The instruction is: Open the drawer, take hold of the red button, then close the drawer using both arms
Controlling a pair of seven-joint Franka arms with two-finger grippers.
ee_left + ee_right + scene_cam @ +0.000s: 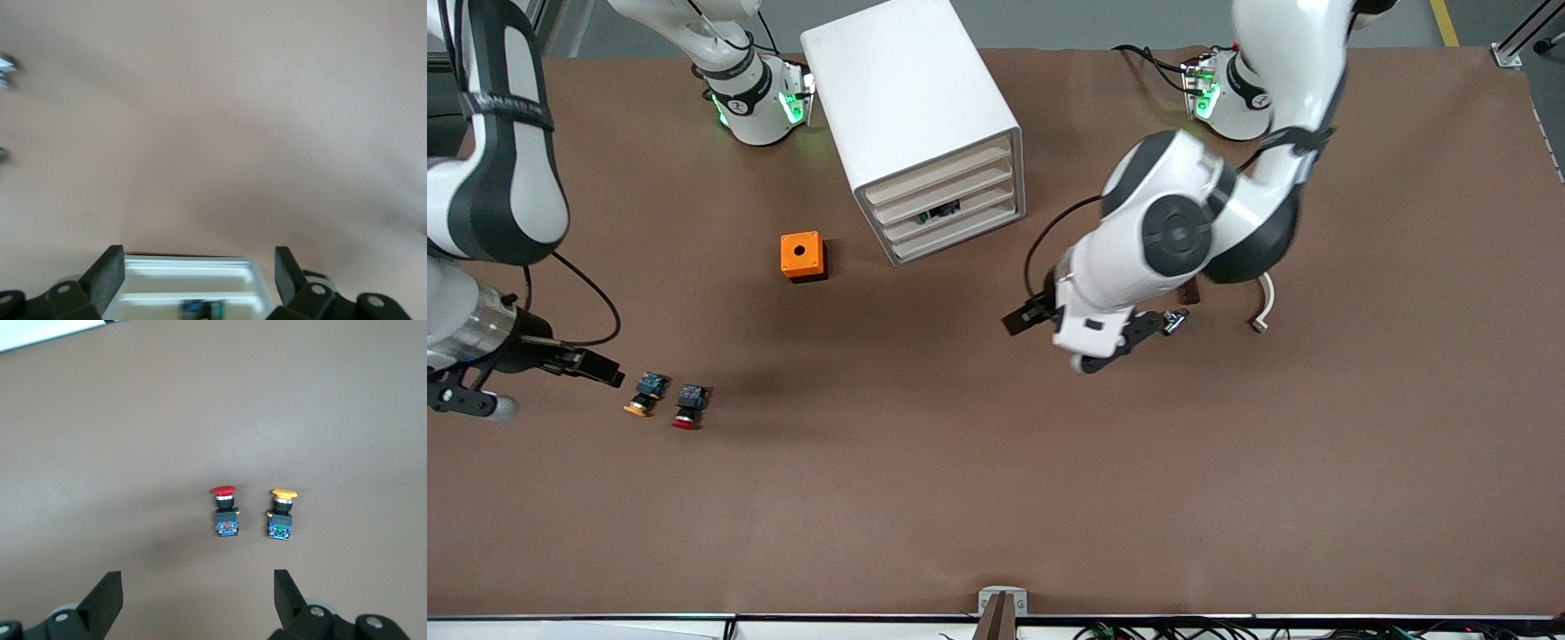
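The white cabinet [911, 98] stands near the robots' bases, its four drawers facing the front camera. The drawer [943, 184], second highest, sits flush with the others. The red-capped button [689, 406] lies on the table toward the right arm's end, beside the orange-capped button [646, 394]. My right gripper [603, 368] is open and empty, raised near the orange-capped button. Both buttons show in the right wrist view, red [225, 510] and orange [283, 513], past the right gripper [198, 597]. My left gripper [1016, 320] is open and empty over the table, pointing mostly down.
An orange box [802, 256] with a round hole stands beside the cabinet, toward the right arm's end. A small dark part [943, 212] shows at a lower drawer's front. A white bracket [1264, 307] and small parts [1176, 320] lie toward the left arm's end.
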